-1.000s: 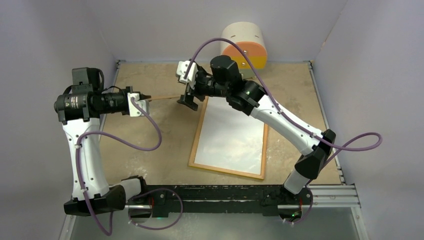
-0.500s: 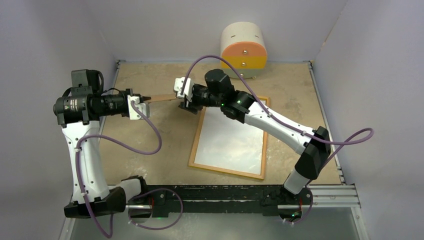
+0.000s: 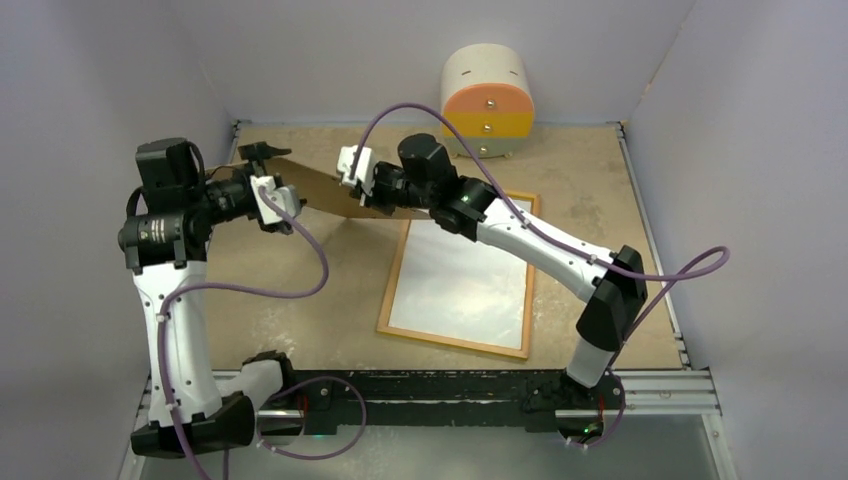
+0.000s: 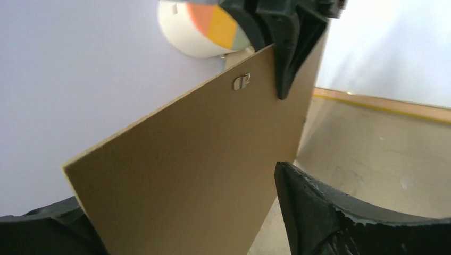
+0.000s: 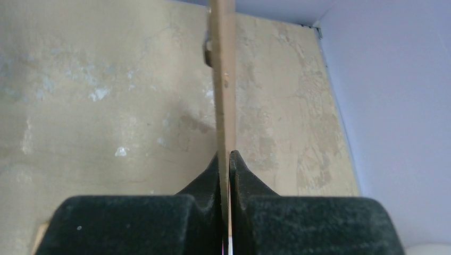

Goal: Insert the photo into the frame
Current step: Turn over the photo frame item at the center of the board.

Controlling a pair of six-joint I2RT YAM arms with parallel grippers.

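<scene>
The frame (image 3: 455, 341) lies flat on the table's middle right, its light wood side up. A white sheet (image 3: 460, 275) fills it, apparently the photo lying face down; its picture side is hidden. My right gripper (image 3: 362, 190) (image 5: 227, 159) is shut on the top edge of a plain brown backing board (image 3: 320, 190) (image 5: 222, 79), holding it on edge above the table, left of the frame's far corner. My left gripper (image 3: 268, 178) (image 4: 181, 223) stands open around one end of the board, its fingers (image 4: 319, 212) apart from it.
A white round box with an orange and yellow front (image 3: 487, 98) stands at the back wall. Grey walls close in the table on the left, back and right. A metal rail (image 3: 450, 385) runs along the near edge.
The right gripper moved down and shut on the board. The left gripper, shut on it before, has opened. The board now slants instead of showing edge-on.
</scene>
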